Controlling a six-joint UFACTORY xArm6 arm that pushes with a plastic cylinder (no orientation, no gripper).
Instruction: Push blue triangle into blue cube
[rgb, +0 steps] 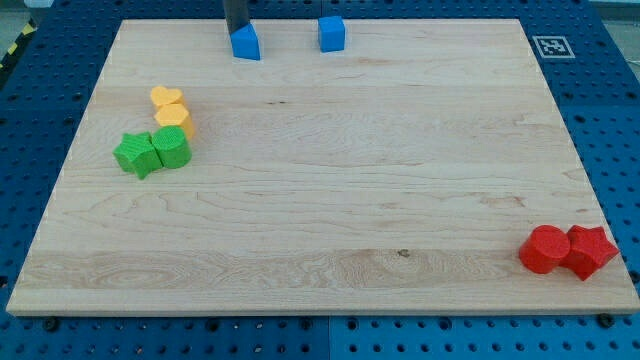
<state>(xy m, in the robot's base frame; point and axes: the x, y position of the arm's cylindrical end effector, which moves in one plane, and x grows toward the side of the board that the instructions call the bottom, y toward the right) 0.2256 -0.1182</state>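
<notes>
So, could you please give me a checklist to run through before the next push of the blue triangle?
1. My tip located: ok, at the view's top, just behind the blue triangle.
2. Tip touching the triangle: cannot tell.
3. Blue cube to the triangle's right, apart: ok.
4. Path between them free: ok.
5. Tip on the triangle's left for a rightward push: not ok.
6. Both blocks near the board's top edge: ok.

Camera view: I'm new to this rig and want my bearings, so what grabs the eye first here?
The dark rod comes down at the view's top edge, my tip right behind the blue triangle, with the blue cube apart to its right. A yellow and green cluster sits at the left, and two red blocks touch at the bottom right corner.
</notes>
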